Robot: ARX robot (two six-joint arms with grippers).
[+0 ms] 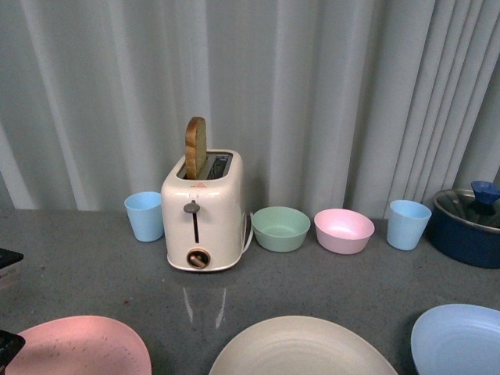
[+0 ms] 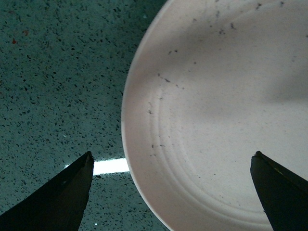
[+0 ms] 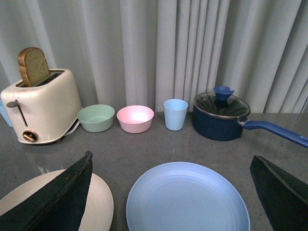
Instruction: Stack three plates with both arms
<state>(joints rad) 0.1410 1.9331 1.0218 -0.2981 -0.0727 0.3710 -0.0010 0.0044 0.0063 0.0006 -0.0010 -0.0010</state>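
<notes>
Front view: three plates lie side by side along the bottom edge of the frame on a speckled grey counter [image 1: 351,281], none stacked. The pink plate [image 1: 78,348] is at lower left, the cream-beige plate [image 1: 301,348] at lower centre and the light blue plate [image 1: 461,340] at lower right, each apart from the next and each cut off by the frame edge. Behind them, in the middle of the frame, a cream toaster [image 1: 203,215] stands with a slice of bread [image 1: 195,148] sticking up from one slot. A light blue cup [image 1: 144,216] sits just left of the toaster. To its right come a green bowl [image 1: 280,228], a pink bowl [image 1: 344,230], a second light blue cup [image 1: 408,224] and a dark blue saucepan [image 1: 469,226] with a glass lid at the right edge. A pale pleated curtain [image 1: 312,94] fills the background. Left wrist view: the left end effector [image 2: 173,154] is spread wide and holds nothing, with one finger over bare counter, the other over the pink plate, and the plate's rim between them. Right wrist view: the right end effector [image 3: 172,155] is also spread wide and empty, with the light blue plate lying between its two dark fingers and the cream-beige plate's edge beside one finger.
</notes>
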